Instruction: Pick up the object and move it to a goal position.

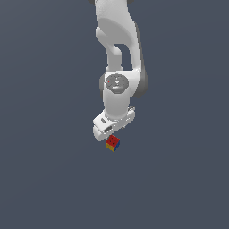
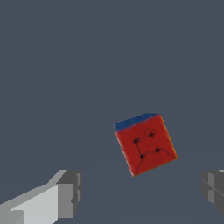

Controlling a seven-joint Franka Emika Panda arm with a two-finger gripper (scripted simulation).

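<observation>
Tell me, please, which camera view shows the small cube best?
The wrist view: the cube fills only a small part of the frame, its red top and a blue side clear. In the exterior view it is tiny, just below the gripper, with red, yellow and blue faces visible.

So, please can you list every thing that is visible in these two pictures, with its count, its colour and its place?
cube: one; red top with small dark marks, yellow and blue sides; on the grey surface just below the gripper in the exterior view; in the wrist view it lies apart from both fingers, touching neither.
surface: one; plain dark grey-blue; fills the background of both views.
arm: one; white with grey joints; reaches down from the top of the exterior view.
gripper: one; white, with grey fingertips; open, holding nothing.
</observation>
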